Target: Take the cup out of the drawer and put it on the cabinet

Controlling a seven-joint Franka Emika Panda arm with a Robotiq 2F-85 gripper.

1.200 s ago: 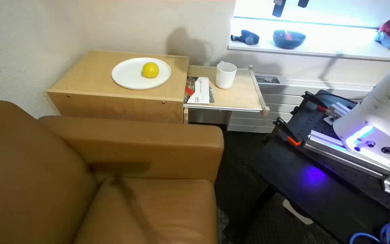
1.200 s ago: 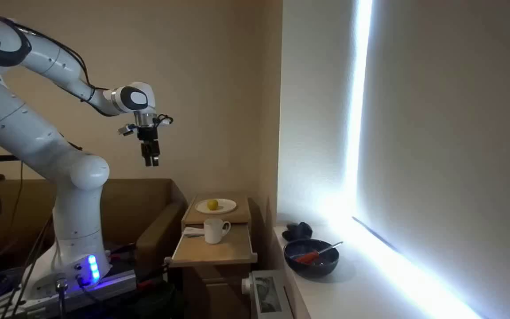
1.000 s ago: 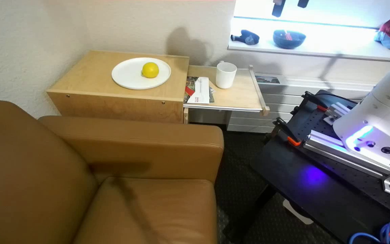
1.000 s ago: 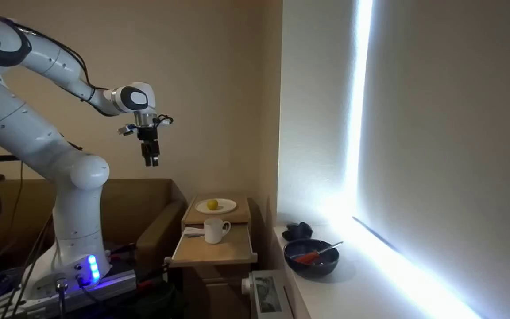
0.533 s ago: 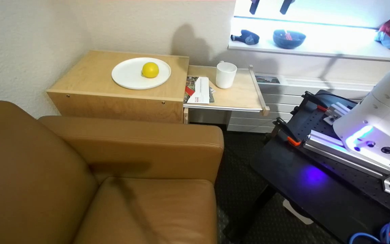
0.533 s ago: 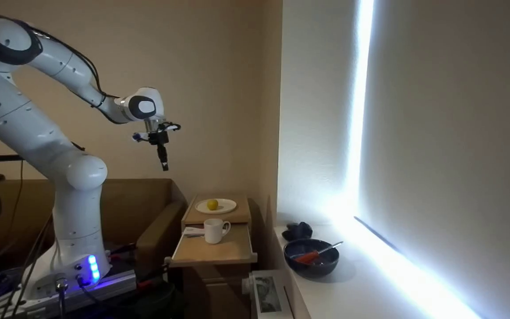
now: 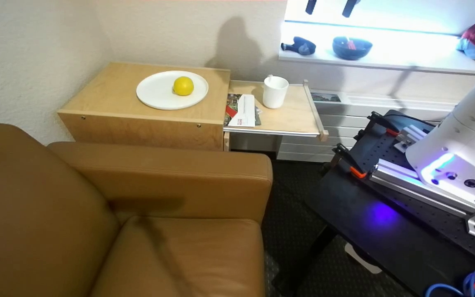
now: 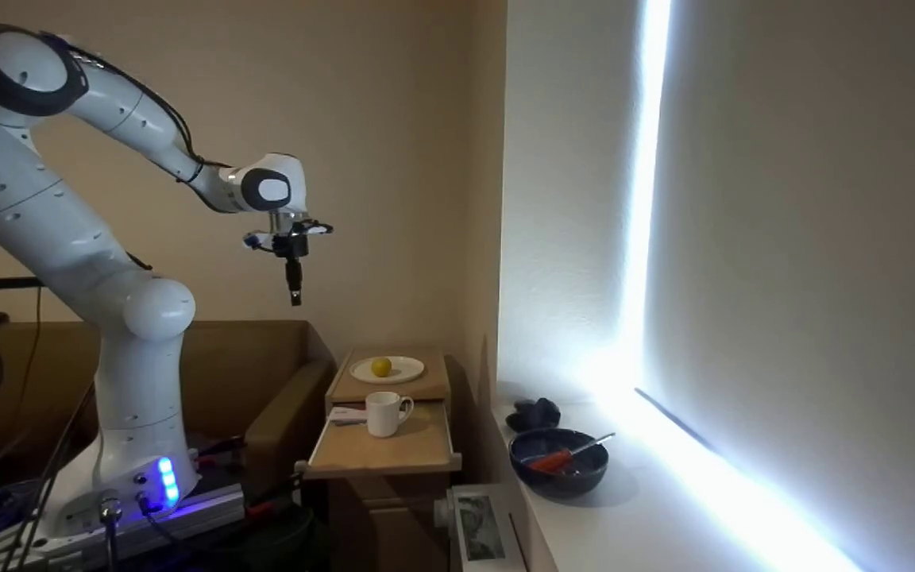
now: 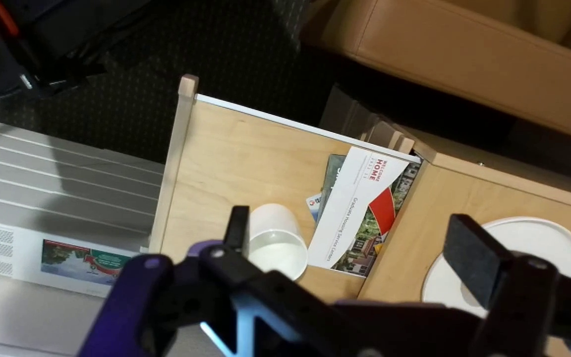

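In an exterior view, the cup (image 7: pixel 275 94) stands in the drawer (image 7: pixel 293 117). In an exterior view, the gripper (image 8: pixel 296 300) has swivelled and advanced toward the cup. Wrist view: fingers (image 9: pixel 473 258) spread, nothing held; probably pre-grasp alignment, descent still required.

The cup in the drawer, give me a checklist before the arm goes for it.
1. Drawer pulled out: ok, it sticks out from the cabinet.
2. Cup upright: ok, standing in the drawer.
3. Fingers open: ok, spread wide, holding nothing.
4. Cup centred between fingers: not ok, nearer one finger in the wrist view.
5. Handle clear of fingers: cannot tell, hidden in the wrist view.
6. Room on the cabinet: probably ok, the plate covers only part of its top.
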